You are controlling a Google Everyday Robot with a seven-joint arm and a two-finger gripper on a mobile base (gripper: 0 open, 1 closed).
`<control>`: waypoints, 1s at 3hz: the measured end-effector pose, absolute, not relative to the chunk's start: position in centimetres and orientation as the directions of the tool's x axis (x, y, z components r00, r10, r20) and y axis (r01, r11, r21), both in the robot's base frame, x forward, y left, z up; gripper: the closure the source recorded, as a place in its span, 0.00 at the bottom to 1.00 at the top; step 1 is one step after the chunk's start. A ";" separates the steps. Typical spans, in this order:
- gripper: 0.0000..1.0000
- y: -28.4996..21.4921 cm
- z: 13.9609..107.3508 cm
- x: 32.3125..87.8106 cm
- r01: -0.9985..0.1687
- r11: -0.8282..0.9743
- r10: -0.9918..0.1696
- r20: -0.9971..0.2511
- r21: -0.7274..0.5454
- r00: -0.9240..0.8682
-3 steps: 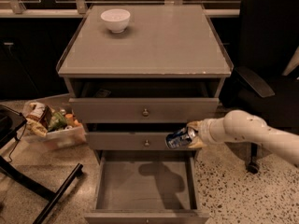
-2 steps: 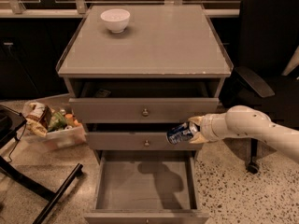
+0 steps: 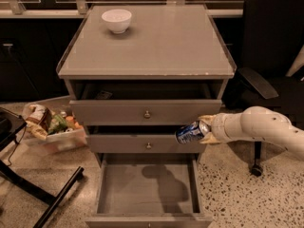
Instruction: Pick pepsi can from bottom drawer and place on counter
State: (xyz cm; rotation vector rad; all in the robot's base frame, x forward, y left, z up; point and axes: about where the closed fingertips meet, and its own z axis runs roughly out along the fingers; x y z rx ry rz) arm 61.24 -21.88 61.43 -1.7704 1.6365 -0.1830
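Note:
My gripper is shut on the pepsi can, a dark-blue can with silvery ends, held on its side in the air. It hangs in front of the middle drawer's right end, above the right edge of the bottom drawer. The bottom drawer is pulled out and its grey inside holds nothing. The counter is the cabinet's glossy grey top, well above the can. My white arm reaches in from the right.
A white bowl stands at the counter's back left. A bin of snack packets sits on the floor left of the cabinet. A black office chair stands at the right, dark chair legs at the lower left.
My gripper has lifted the can a little higher and slightly to the right, away from the bottom drawer.

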 end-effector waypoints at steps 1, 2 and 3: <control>1.00 -23.6 68.5 58.8 -0.731 -0.003 -0.930 -0.267 -0.682 0.253; 1.00 -24.4 76.4 56.9 -0.624 -0.061 -0.935 -0.174 -0.779 0.309; 1.00 -23.5 82.5 57.3 -0.555 -0.065 -0.914 -0.173 -0.830 0.366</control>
